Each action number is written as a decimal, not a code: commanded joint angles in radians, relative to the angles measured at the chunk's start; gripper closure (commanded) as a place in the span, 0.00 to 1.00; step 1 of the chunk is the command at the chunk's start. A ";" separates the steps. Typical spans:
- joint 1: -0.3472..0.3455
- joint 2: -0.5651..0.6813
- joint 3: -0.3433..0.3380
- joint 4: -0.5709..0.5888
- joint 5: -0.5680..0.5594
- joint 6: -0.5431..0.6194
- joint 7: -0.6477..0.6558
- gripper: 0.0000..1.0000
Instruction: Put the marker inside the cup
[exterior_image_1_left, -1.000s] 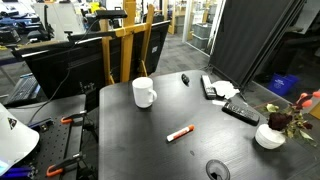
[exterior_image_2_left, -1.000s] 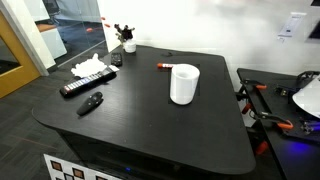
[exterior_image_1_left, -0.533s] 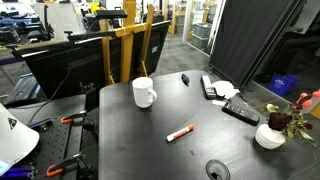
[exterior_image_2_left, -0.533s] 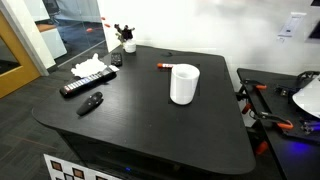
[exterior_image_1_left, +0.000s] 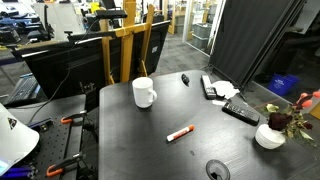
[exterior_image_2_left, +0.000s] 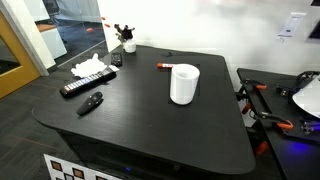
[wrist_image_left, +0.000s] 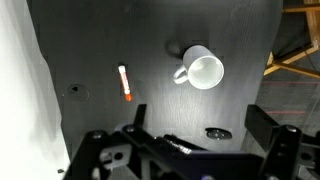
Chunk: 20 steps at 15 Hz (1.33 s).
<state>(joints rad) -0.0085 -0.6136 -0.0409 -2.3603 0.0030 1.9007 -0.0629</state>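
Observation:
The red-orange marker (exterior_image_1_left: 180, 133) with a white end lies flat on the black table (exterior_image_1_left: 130, 140); it also shows in an exterior view (exterior_image_2_left: 162, 67) and in the wrist view (wrist_image_left: 124, 82). The white mug (exterior_image_1_left: 144, 92) stands upright with its handle to the side, apart from the marker; it shows in an exterior view (exterior_image_2_left: 183, 84) and in the wrist view (wrist_image_left: 203, 70). My gripper (wrist_image_left: 195, 125) shows only in the wrist view, high above the table. Its fingers are spread wide with nothing between them.
A black remote (exterior_image_1_left: 240, 111) (exterior_image_2_left: 82, 85), a small black oval object (exterior_image_1_left: 185, 79) (exterior_image_2_left: 91, 103) (wrist_image_left: 217, 133), crumpled white cloth (exterior_image_2_left: 90, 68) and a white flowered bowl (exterior_image_1_left: 269, 136) (exterior_image_2_left: 129, 45) lie on the table. A wooden frame (exterior_image_1_left: 135, 45) stands beside the table.

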 joint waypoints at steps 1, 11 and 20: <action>-0.001 0.138 -0.048 0.056 -0.015 0.068 -0.102 0.00; -0.050 0.439 -0.096 0.036 -0.024 0.407 -0.137 0.00; -0.096 0.707 -0.099 0.063 -0.020 0.511 -0.113 0.00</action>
<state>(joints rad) -0.0859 0.0075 -0.1428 -2.3356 -0.0049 2.3938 -0.1967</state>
